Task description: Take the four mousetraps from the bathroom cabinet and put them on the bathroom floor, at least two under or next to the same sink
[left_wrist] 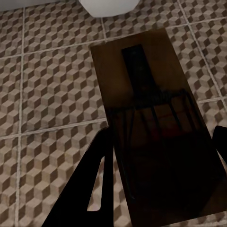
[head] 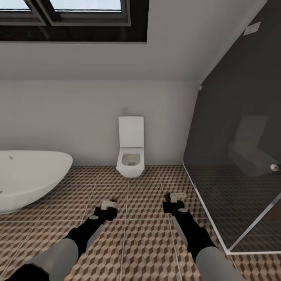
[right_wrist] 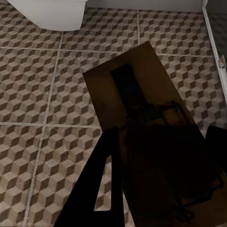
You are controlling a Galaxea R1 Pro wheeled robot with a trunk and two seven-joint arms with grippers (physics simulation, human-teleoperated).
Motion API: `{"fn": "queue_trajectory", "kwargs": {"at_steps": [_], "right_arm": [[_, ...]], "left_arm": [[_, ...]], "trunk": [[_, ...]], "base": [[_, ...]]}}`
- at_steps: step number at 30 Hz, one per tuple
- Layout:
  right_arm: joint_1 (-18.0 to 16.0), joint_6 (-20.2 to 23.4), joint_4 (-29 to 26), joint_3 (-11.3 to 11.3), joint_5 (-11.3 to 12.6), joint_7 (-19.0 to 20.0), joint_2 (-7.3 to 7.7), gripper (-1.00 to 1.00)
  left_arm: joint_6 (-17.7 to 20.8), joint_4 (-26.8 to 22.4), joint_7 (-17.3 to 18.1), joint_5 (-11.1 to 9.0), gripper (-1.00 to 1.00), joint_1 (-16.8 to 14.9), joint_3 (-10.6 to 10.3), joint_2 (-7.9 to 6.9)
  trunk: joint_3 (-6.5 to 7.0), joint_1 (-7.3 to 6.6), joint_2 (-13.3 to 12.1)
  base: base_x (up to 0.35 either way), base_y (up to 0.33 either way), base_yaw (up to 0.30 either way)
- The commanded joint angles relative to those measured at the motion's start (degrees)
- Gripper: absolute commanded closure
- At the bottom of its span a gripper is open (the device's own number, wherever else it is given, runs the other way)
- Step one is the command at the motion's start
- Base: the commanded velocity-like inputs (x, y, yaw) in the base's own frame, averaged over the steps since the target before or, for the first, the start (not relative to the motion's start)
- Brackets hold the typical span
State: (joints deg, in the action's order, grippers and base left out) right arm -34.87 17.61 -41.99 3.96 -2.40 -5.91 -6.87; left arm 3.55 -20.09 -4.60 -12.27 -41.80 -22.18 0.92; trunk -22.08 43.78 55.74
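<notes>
Each of my grippers is shut on a mousetrap and holds it above the bathroom floor (head: pixel 144 242). In the head view the left gripper (head: pixel 107 207) carries one mousetrap (head: pixel 111 204) and the right gripper (head: pixel 173 202) carries another mousetrap (head: pixel 178 196). The left wrist view shows a dark wooden mousetrap (left_wrist: pixel 137 80) with wire bars sticking out between the black fingers (left_wrist: pixel 92 189). In the right wrist view a like mousetrap (right_wrist: pixel 132 90) sits between the fingers (right_wrist: pixel 94 189), over the cube-pattern tiles (right_wrist: pixel 42 85). The cabinet and the sink are out of view.
A white oval bathtub (head: pixel 27 177) stands at the left. A white toilet (head: pixel 130 150) hangs on the far wall straight ahead. A dark glass shower enclosure (head: pixel 242 175) with a white floor frame walls off the right side.
</notes>
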Motion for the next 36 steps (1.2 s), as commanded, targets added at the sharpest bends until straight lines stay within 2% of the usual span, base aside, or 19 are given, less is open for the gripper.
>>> {"fn": "queue_trajectory", "kwargs": {"at_steps": [1,9,36], "right_arm": [[-0.1,0.3,0.0,0.2,-0.2,-0.2,0.02,1.00],[0.0,-2.6,1.3,0.2,-0.2,-0.2,-0.05,1.00],[0.0,-4.6,2.6,0.2,-0.2,0.1,-0.23,1.00]], "left_arm": [[0.3,-0.1,-0.5,-0.5,1.00,0.0,-0.5,-0.05],[0.3,0.0,-0.5,-0.5,1.00,0.0,-0.5,-0.05],[0.2,0.4,-0.5,-0.5,1.00,0.0,-0.5,-0.05]], "trunk": [[-0.34,0.23,0.5],[-2.48,1.99,3.7],[-9.71,7.92,14.5]], "base": [[0.000,0.000,0.000],[0.000,0.000,0.000],[0.000,0.000,0.000]]}}
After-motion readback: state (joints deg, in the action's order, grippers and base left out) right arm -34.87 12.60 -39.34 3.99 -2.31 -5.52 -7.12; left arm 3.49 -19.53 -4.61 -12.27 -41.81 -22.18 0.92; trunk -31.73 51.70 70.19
